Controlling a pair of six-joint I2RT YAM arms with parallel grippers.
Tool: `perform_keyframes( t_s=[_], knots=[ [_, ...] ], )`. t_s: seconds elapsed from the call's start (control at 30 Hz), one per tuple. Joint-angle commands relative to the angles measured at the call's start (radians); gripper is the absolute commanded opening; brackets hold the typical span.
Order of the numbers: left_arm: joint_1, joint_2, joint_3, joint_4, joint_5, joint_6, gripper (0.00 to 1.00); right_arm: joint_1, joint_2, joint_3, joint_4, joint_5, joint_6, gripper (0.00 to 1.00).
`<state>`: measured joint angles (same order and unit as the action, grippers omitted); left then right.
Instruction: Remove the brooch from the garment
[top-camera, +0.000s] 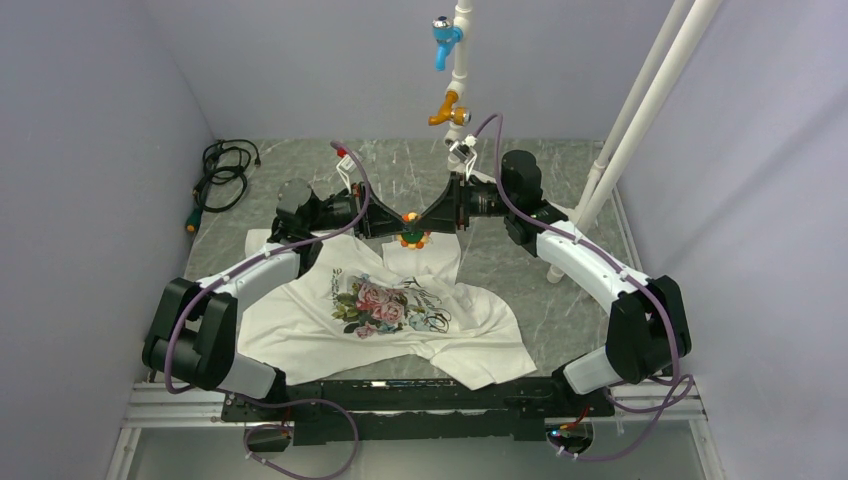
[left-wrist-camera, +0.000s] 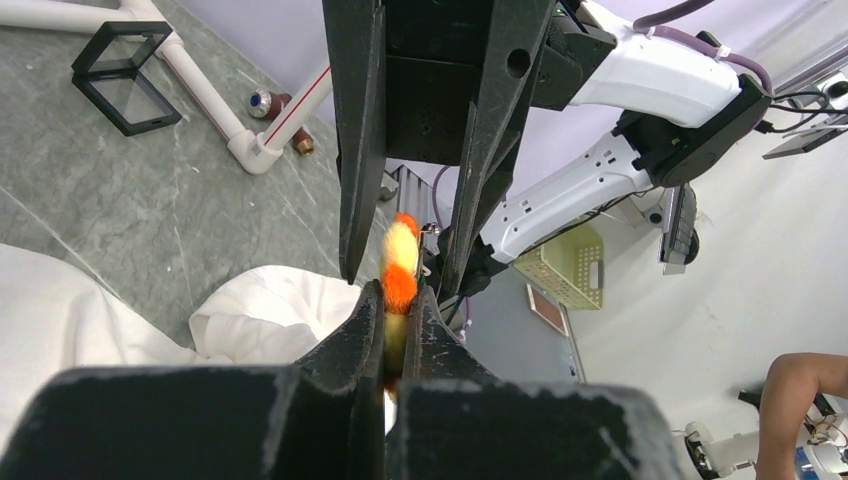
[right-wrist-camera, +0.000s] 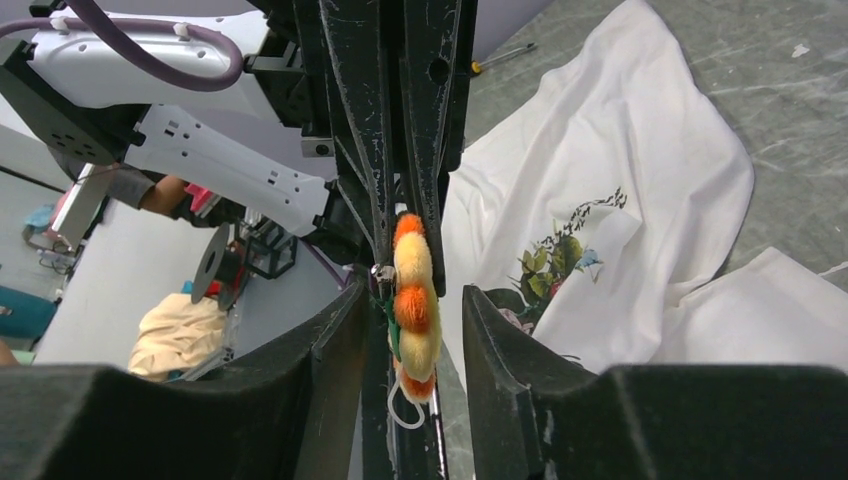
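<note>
left pincer (left-wrist-camera: 398, 300): I am seeing it clamped tight on the brooch (left-wrist-camera: 400, 285), with orange and yellow fluff bulging just past its tips.
right pincer (right-wrist-camera: 415, 292): it is meeting the left pincer tip to tip. Its own camera is showing me its jaws parted, one on each side of the brooch, with daylight on the outer side.
brooch, edge-on: both wrist cameras are giving me the stacked orange and yellow tufts, and only the right one a white thread loop dangling beneath them between the parted jaws.
garment (right-wrist-camera: 640, 200): it is lying rumpled below and beyond the pincers. The right wrist view is catching only a corner of the print, while the top view is showing the roses and script whole.
table (top-camera: 560, 300): grey marbled top, sitting under both pincers.
cable (top-camera: 222, 175): only the top view is showing this black coil, well out beyond the left pincer.
pipe frame (top-camera: 640, 110): white, rising beyond the right pincer.
</note>
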<state>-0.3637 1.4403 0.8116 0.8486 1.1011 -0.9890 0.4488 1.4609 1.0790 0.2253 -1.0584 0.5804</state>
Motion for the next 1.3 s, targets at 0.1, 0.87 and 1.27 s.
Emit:
perform_keyframes(
  t_s=[0.1, 0.87, 1.27],
  knots=[
    [-0.007, -0.021, 0.016, 0.055, -0.008, 0.013, 0.0, 0.001, -0.005, -0.013, 0.052, 0.023, 0.008, 0.38],
    [-0.038, -0.092, 0.019, -0.115, -0.068, 0.217, 0.0, -0.034, 0.009, -0.018, 0.011, 0.042, 0.047, 0.26],
    [-0.037, -0.088, 0.018, -0.103, -0.085, 0.194, 0.0, -0.063, -0.021, -0.048, -0.033, 0.052, 0.02, 0.22]
  ],
)
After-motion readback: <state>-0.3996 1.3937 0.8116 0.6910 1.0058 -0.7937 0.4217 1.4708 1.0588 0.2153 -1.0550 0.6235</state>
